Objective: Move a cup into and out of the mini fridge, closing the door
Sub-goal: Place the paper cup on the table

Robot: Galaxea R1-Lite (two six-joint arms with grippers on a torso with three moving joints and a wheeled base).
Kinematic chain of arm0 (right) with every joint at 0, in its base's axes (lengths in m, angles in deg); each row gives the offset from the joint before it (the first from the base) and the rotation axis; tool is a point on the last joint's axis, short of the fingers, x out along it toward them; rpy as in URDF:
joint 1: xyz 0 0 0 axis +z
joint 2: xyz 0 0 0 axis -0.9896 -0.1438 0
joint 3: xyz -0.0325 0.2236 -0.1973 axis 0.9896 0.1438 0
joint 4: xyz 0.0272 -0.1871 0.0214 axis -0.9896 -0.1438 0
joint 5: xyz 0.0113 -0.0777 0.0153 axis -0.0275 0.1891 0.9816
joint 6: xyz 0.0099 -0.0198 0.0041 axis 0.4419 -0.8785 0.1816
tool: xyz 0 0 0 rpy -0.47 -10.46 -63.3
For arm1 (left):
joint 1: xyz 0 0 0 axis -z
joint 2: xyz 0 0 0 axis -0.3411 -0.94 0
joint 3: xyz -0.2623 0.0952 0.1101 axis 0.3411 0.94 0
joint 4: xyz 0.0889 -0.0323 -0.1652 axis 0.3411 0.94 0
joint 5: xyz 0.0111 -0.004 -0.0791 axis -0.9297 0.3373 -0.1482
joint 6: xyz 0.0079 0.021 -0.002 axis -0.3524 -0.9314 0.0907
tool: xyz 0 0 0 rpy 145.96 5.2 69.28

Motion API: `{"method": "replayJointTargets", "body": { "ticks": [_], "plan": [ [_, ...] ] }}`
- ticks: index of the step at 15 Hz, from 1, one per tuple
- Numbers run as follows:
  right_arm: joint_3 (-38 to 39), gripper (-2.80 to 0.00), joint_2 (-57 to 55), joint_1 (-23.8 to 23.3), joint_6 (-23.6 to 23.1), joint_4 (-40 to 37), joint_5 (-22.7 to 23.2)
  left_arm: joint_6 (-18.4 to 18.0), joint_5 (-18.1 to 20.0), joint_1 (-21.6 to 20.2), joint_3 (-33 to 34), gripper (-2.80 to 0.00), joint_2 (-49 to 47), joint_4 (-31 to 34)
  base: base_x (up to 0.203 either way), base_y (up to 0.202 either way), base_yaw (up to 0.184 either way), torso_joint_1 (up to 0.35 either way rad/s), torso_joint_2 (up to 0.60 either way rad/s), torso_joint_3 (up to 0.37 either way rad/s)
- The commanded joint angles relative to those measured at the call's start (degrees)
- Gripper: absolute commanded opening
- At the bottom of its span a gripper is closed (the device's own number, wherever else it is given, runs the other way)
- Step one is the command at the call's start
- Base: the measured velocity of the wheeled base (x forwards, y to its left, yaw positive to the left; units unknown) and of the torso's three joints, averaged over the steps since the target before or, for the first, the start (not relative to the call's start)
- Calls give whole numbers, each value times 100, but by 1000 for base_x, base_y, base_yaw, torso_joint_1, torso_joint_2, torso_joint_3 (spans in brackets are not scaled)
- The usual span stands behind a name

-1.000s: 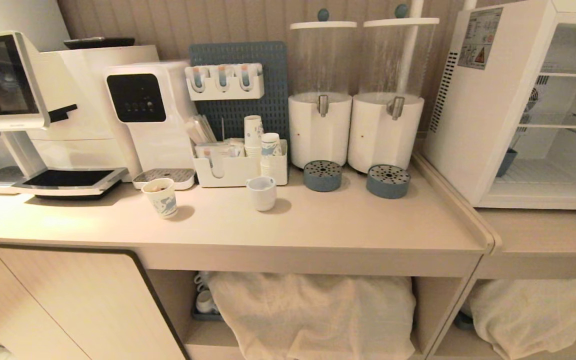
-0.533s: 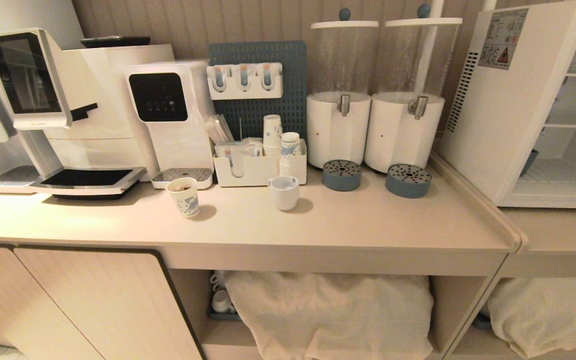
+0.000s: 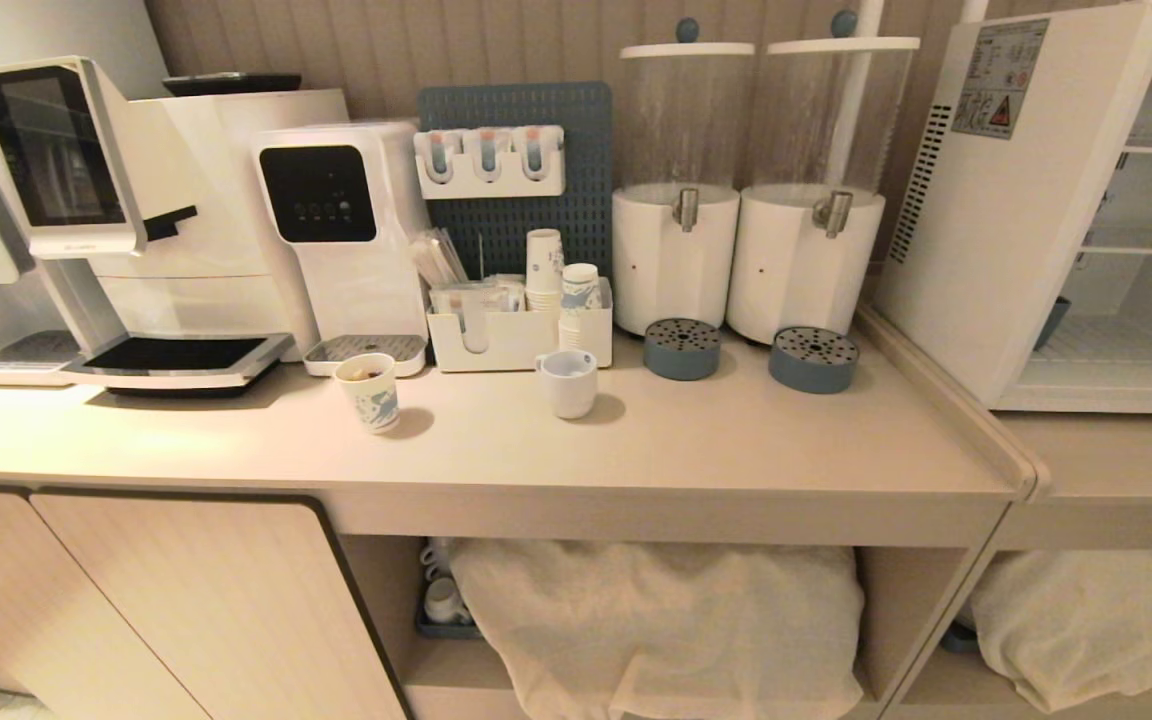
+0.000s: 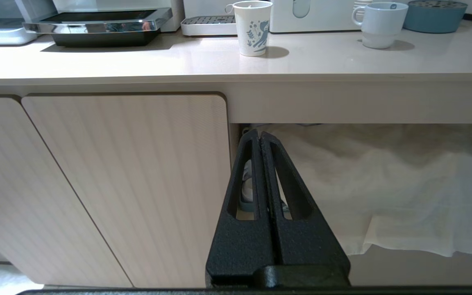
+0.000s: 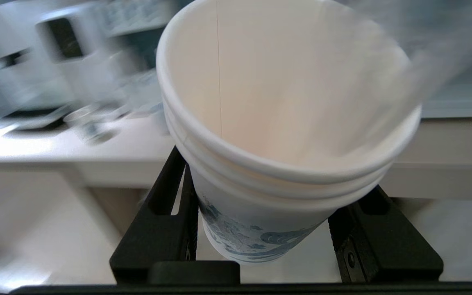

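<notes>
Head view, table: you see the table [image 3: 696, 440] running left to right, with neither arm in sight.
Head view, mini fridge: the mini fridge [image 3: 996, 210] stands at the table's right end on a lower step, its interior open to you with wire shelves showing; its door is out of sight.
Head view, dispensers: two drink dispensers [image 3: 676, 190] stand along the back edge, just left of the fridge.
Head view, loose cups: a short paper cup [image 3: 368, 392] and a white ceramic mug [image 3: 568, 382] stand apart near the middle, in front of a white organizer tray [image 3: 516, 340] holding stacked cups.
Head view, left end: a coffee machine [image 3: 136, 220] fills the back left corner.
Left wrist view, left gripper: your left gripper [image 4: 260, 137] is closed, fingers pressed together and holding nothing, low in front of the cabinet door [image 4: 129, 184] under the table's front edge.
Right wrist view, right gripper: your right gripper [image 5: 260, 192] grips the cup [image 5: 277, 123], one finger on each side of its printed wall.
Right wrist view, cup: it shows layered rims and sits off the table, out in front of the front edge; the background is blurred.
</notes>
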Motion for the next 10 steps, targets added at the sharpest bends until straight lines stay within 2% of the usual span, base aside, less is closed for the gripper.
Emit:
{"method": "replayJointTargets", "body": {
  "ticks": [1,2,4,6,7,9,10],
  "plan": [
    [-398,-280,-1574,1184,43,30,-51,-1,0,-5,105,-280,0,-3,0,0,0,0,0,0],
    [-450,-280,-2020,1444,45,142,-28,7,0,-5,105,-280,0,-3,0,0,0,0,0,0],
    [-639,-280,-2710,1475,85,616,84,-1,0,-5,105,-280,0,-3,0,0,0,0,0,0],
    [-1129,-280,-3400,947,104,670,513,-18,9,-5,105,-280,0,-3,0,0,0,0,0,0],
    [-1356,-280,-3762,334,101,608,1050,-18,0,-5,105,-280,0,-3,0,0,0,0,0,0],
    [-1787,-280,-4757,-1154,6,423,2820,-1,0,-5,105,-280,0,-3,0,0,0,0,0,0],
    [-1958,-280,-5379,-1627,-141,358,3508,-1,0,-5,105,-280,0,-3,0,0,0,0,0,0]
  ]
}}
